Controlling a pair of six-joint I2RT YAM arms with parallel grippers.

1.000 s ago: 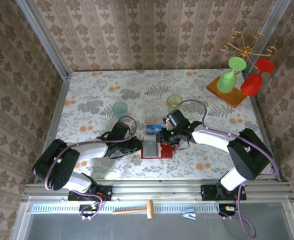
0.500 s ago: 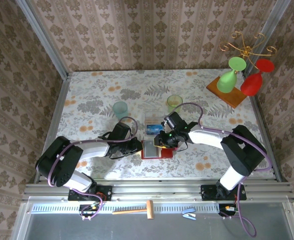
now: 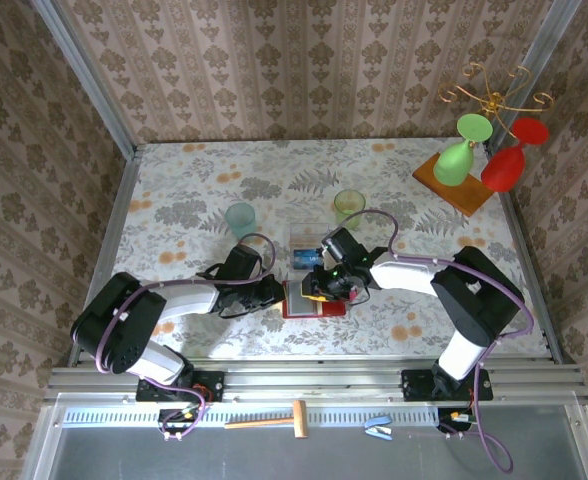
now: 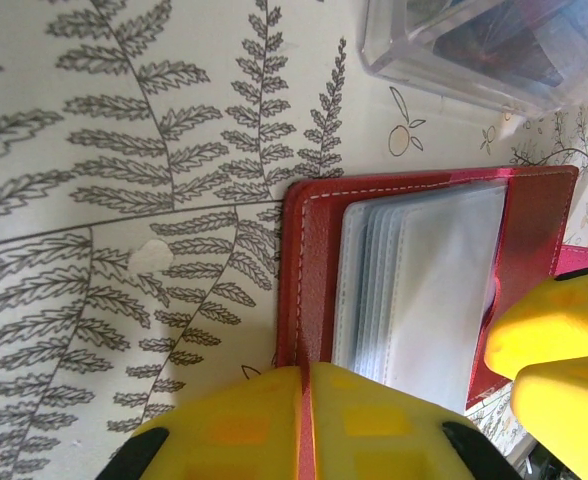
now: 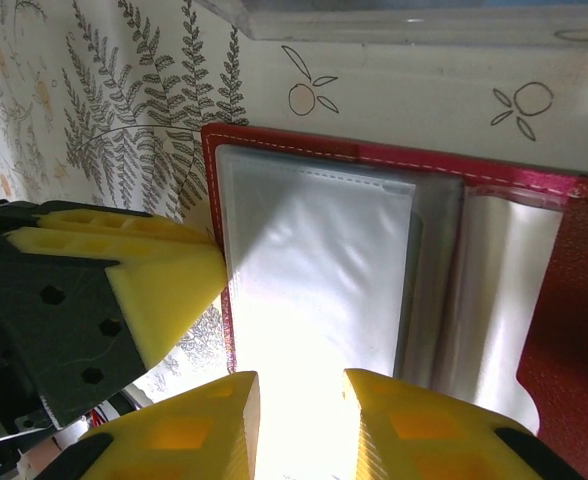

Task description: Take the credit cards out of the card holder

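The card holder (image 3: 315,299) lies open on the table, red with pale grey pocket panels (image 5: 319,290). My left gripper (image 4: 306,400) is shut on its red left border (image 4: 314,250), pinning that edge. My right gripper (image 5: 299,400) hovers low over the pocket panels, open, with only the panel surface showing in the gap. In the top view it (image 3: 320,286) is right over the holder and the left gripper (image 3: 280,290) is at the holder's left side. A bright blue credit card (image 3: 305,260) lies in the clear plastic box. No card shows inside the pockets.
The clear plastic box (image 3: 309,243) stands just behind the holder. Farther back are a teal cup (image 3: 241,217) and a green cup (image 3: 349,205). A wooden board (image 3: 456,183) with a green glass (image 3: 461,150) and a red glass (image 3: 509,160) sits at the back right.
My right gripper has shifted left over the holder's pocket panels and its jaws have widened a little. The left gripper has kept its hold on the red edge.
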